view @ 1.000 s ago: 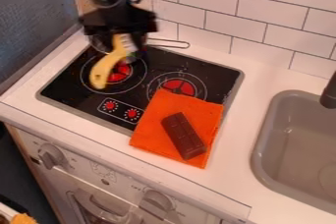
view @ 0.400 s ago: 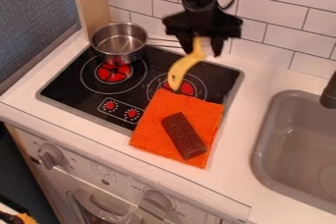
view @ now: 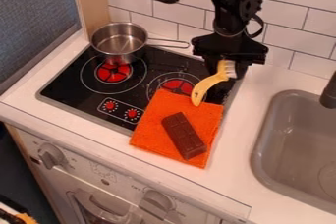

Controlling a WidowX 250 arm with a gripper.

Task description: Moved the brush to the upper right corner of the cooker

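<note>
**Brush brought to the cooker's upper right corner**

The yellow-handled brush (view: 207,86) is held at the upper right corner of the cooker (view: 139,59), its bristles turned to the right and its handle slanted down and left to the top edge of the orange cloth (view: 150,128). Its head is clamped between the fingers of the black gripper (view: 226,71). Whether the cooker is touched by the brush cannot be told.

Compared with the earlier frames, the brush is shifted rightward, from over the left burner (view: 113,72), past the right burner (view: 176,86). By this shift the carrying is, it seems, nearly completed; only lowering and release are judged to be needed. As the handle is aimed at the cloth, it could be snagged or left partly on the fabric if let go too soon.

Farther out, the steel pot (view: 119,41) is set at the cooker's upper left corner. A chocolate bar (view: 184,135) is laid on the cloth, which is spread over the cooker's lower right corner and onto the bench (view: 226,169). Near the bench's right side, the grey sink (view: 298,139) is fitted.
</note>
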